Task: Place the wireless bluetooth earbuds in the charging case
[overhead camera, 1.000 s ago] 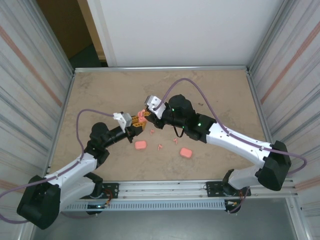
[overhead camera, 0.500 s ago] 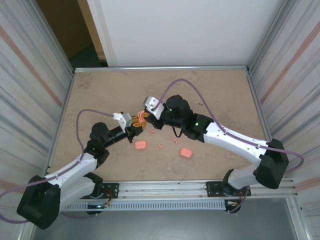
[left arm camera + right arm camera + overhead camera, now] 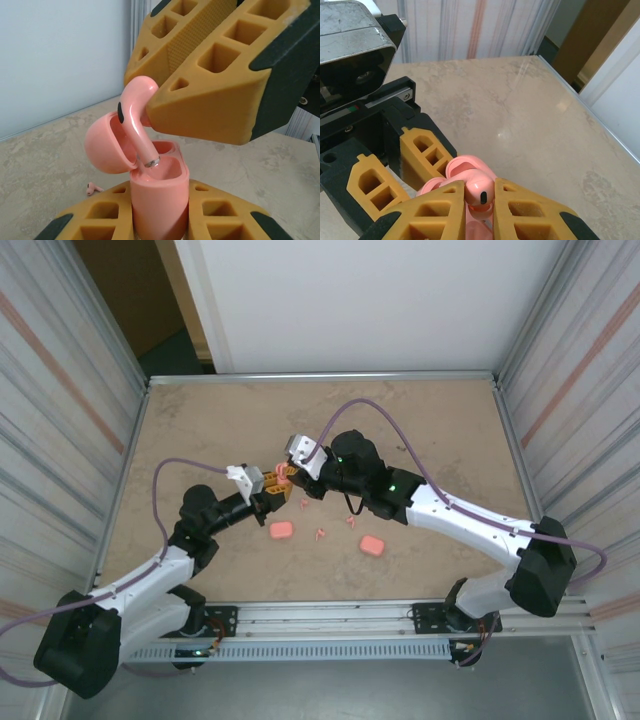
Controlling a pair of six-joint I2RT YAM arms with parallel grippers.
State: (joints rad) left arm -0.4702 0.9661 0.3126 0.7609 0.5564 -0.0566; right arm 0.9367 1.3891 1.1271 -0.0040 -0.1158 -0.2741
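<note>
Held above the middle of the table point(image 3: 430, 420), our left gripper point(image 3: 272, 492) clamps the open charging case point(image 3: 159, 200) upright, sockets facing up. Our right gripper point(image 3: 479, 207) pinches an earbud point(image 3: 137, 120) by its head, stem tip at a socket's mouth.

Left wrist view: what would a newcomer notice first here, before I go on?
The pink earbud, pinched in the right gripper, hangs stem-down with its tip at the mouth of the open case. The left gripper holds that case upright. In the top view, two shut cases lie on the table nearer the arm bases, with loose earbuds between them.
</note>
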